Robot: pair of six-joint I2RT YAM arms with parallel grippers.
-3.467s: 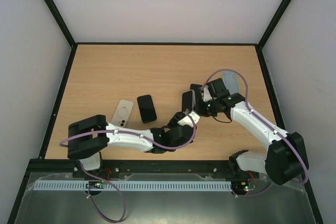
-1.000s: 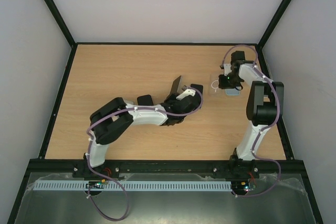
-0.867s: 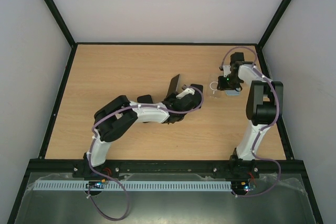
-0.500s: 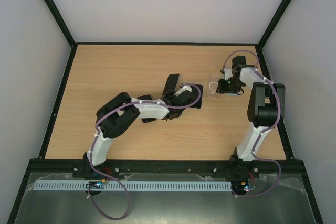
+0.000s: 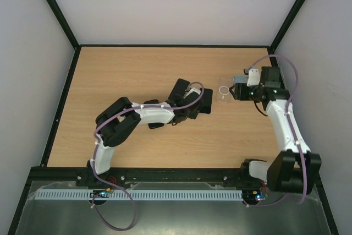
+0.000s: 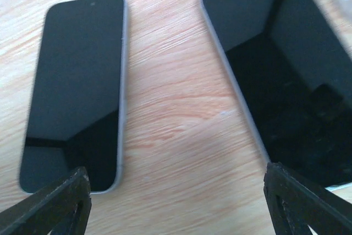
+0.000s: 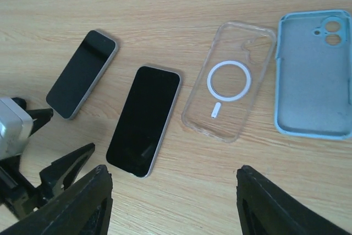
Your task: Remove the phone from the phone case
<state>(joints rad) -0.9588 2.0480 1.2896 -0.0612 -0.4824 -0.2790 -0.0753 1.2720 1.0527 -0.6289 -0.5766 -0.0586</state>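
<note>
Two bare dark phones lie flat on the wood. The larger phone [image 7: 144, 119] [image 5: 204, 102] lies just left of an empty clear phone case [image 7: 228, 81] [image 5: 224, 91] with a white ring. The smaller phone [image 7: 82, 75] [image 5: 179, 89] lies farther left. My left gripper [image 6: 179, 205] [image 5: 191, 102] hovers open over the strip of table between the two phones, holding nothing. Over the table just right of the clear case, my right gripper [image 7: 176, 205] [image 5: 240, 92] is open and empty.
An empty light-blue case [image 7: 313, 75] lies inside-up to the right of the clear one. A further dark slab [image 5: 155, 124] shows partly under my left forearm. Black rails edge the table [image 5: 137, 70] on all sides.
The left gripper opened and let go of the tilted phone, which now lies flat. The right gripper opened, released the clear case and drew back to the right.
</note>
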